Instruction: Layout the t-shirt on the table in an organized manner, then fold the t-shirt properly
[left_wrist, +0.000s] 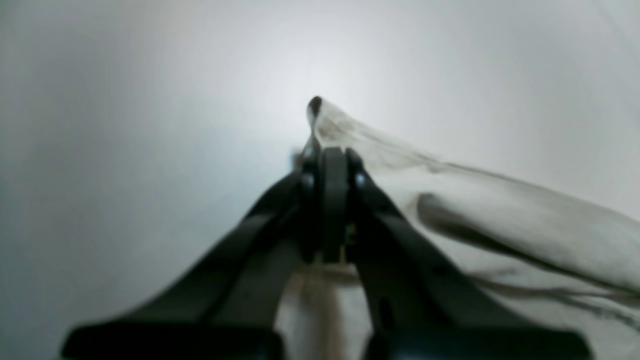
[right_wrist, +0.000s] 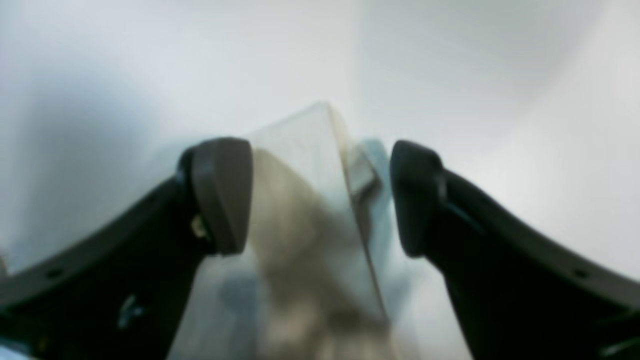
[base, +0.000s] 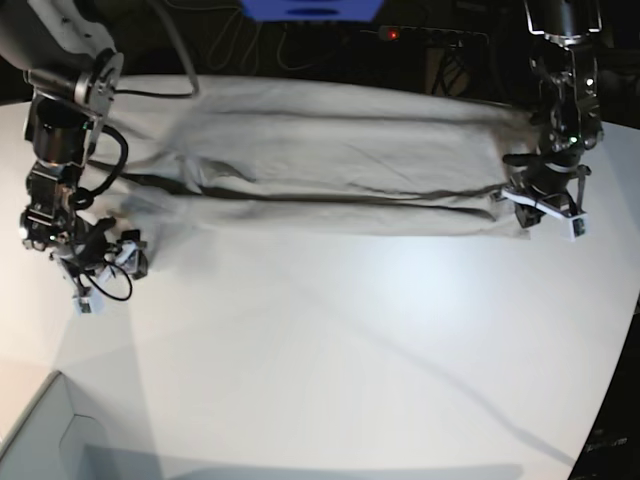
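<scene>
T-shirt (base: 330, 165) cloth lies stretched in a long band across the far side of the table (base: 340, 340), running nearly the full span between my two arms, with lengthwise creases and a fold along its near edge. I read that stretch as deliberate: tension from both ends would pull the fabric flat before any fold. My left gripper (left_wrist: 327, 165) has its jaws pinched tight on one end of the cloth, a small peak of fabric poking up past the tips in the left wrist view, so that end is anchored. My right gripper (right_wrist: 320, 197) stands with its jaws wide apart; blurred cloth sits between the pads but nothing is clamped, so I judge that end is resting free on the table. In the base view that gripper sits at the shirt's other end, low by the surface. White and matte, the tabletop shows a curved near edge, and a pale box corner (base: 45, 425) sits at one near corner. Behind the table the room is dark, with cables (base: 225, 40) and a blue object (base: 310, 8) at the back.
</scene>
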